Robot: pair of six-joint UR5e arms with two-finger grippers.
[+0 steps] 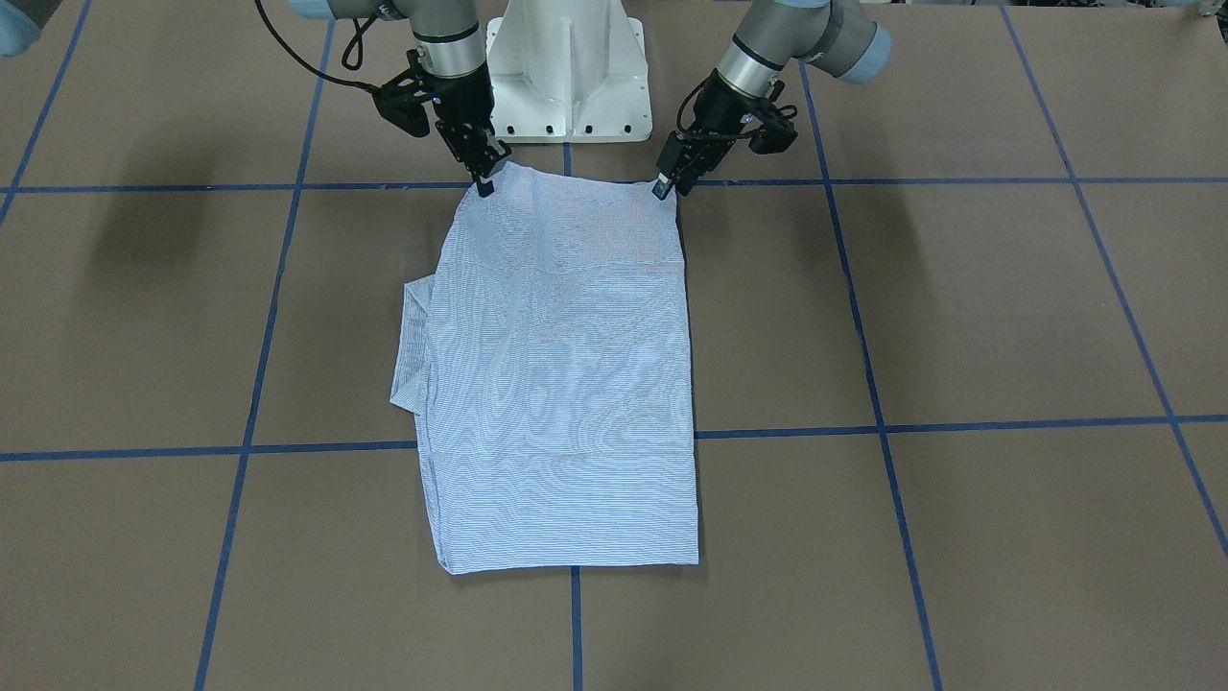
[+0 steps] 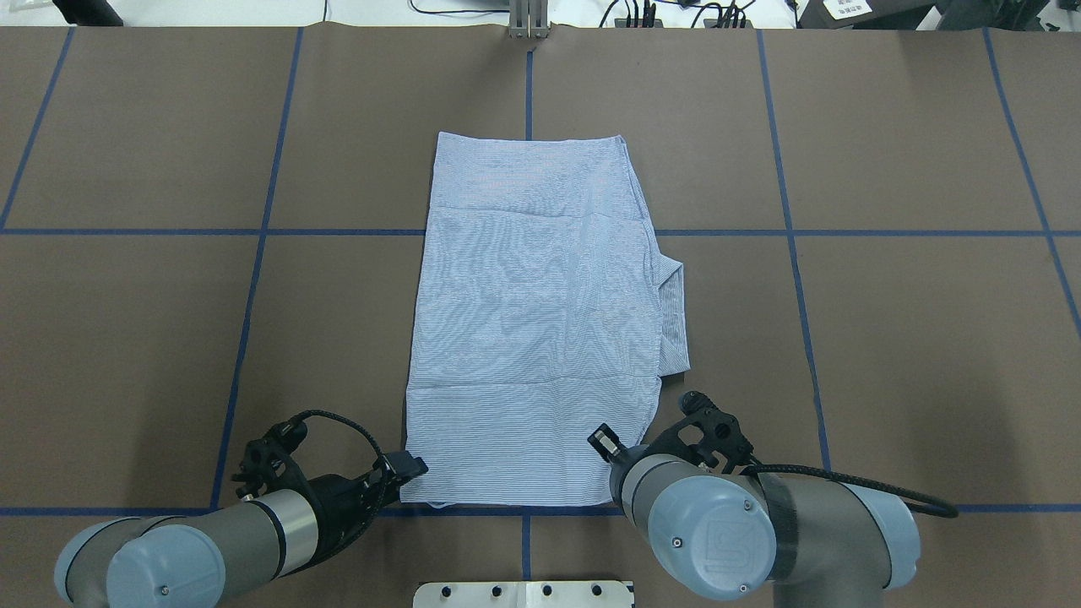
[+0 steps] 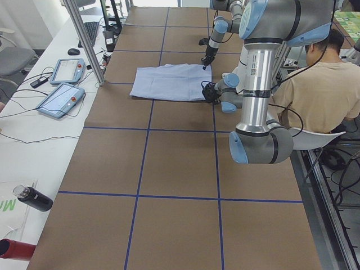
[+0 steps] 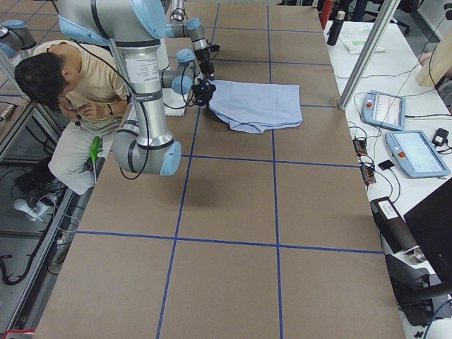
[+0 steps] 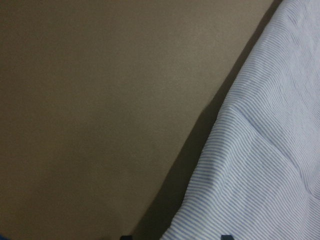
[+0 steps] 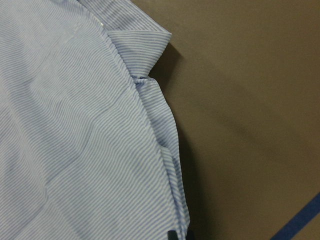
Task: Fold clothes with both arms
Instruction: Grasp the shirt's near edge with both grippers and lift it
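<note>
Now, overhead: shirt (image 2: 532,321) flat at table (image 2: 127,338) centre. Left end effector (image 2: 410,466) parted astride 7 o'clock corner; right end effector (image 1: 484,182) pinching 5 o'clock corner. Risk: lopsided lift, skewed fold, from left missing cloth.

The left arm (image 2: 279,523) and right arm (image 2: 718,532) angle down, wrists tilted. The left gripper (image 1: 664,185) has its fingertips (image 5: 226,237) spread apart. The right gripper (image 1: 484,180) pinches the shirt (image 6: 75,125) edge between its closed fingers.

Robot lab: taped table (image 1: 959,307), teach pendants (image 4: 412,152)
</note>
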